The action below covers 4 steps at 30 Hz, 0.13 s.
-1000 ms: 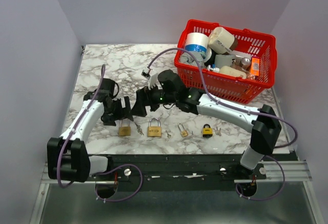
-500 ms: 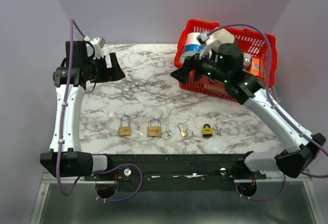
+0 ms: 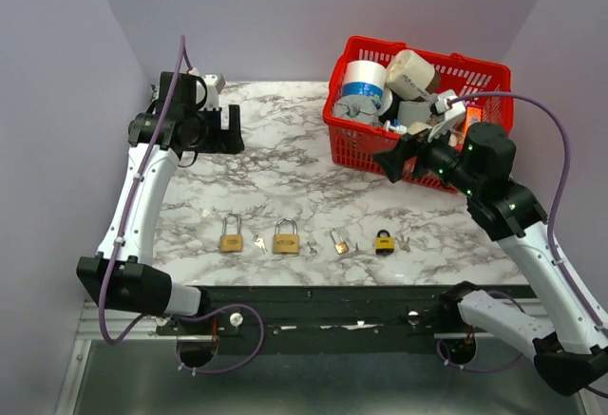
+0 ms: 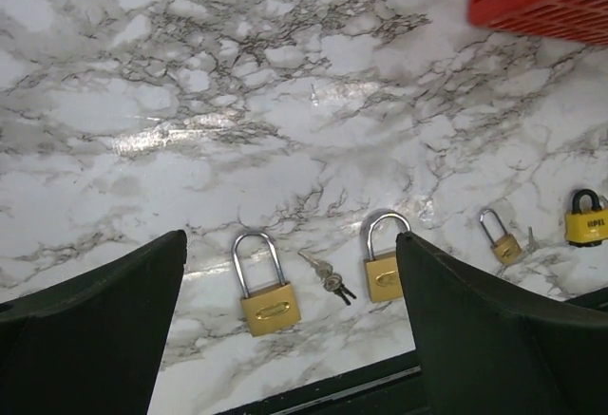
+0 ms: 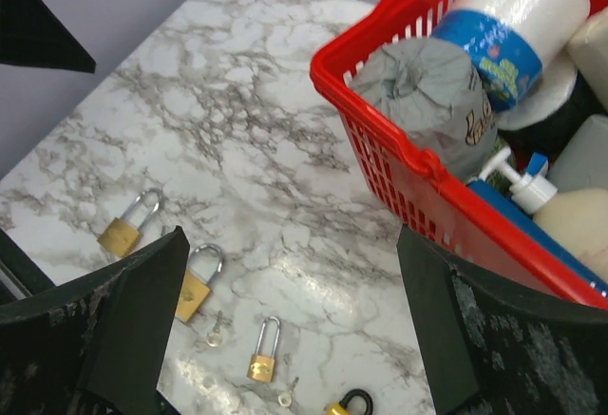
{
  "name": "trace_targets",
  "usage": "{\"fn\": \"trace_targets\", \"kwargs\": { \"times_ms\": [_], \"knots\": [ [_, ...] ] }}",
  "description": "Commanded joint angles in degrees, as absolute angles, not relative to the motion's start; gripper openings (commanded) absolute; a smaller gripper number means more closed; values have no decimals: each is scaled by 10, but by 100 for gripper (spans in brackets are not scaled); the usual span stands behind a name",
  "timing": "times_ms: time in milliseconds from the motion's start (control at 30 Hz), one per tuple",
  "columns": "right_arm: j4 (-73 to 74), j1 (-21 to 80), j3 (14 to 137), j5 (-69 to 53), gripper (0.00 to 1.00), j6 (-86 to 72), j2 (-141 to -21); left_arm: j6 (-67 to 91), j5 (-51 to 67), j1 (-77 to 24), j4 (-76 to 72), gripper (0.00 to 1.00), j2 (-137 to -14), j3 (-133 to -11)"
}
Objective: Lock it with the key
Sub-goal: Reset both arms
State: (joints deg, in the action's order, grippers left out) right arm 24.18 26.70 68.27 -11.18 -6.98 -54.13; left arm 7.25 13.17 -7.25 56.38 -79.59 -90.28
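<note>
Four padlocks [image 3: 287, 241] in a row, red basket [image 3: 356, 144] back right

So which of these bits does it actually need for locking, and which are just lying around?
Needed: three brass padlocks, the black-and-yellow padlock, the small keys beside them.
Just lying about: the red basket, with its white roll, grey bundle and pump bottle.

Near the front edge of the marble table [image 3: 285, 173] we see a left brass padlock [image 3: 231, 236], a middle brass padlock [image 3: 287, 239], a small brass padlock [image 3: 339, 242] and a black padlock [image 3: 384, 242] in 1 row, the left gripper [image 3: 233, 135] raised far left, the right gripper [image 3: 385, 164] before the red basket [image 3: 356, 142].
</note>
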Motion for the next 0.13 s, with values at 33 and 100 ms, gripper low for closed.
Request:
{"fn": "trace_targets", "kwargs": {
  "times_ms": [33, 100],
  "knots": [
    [266, 253, 642, -109, 100, -68, -526, 64, 98, -70, 576, 99, -787, -890],
    [265, 251, 647, -110, 100, -67, -526, 48, 105, -70, 583, 99, -787, -896]
  ]
}}
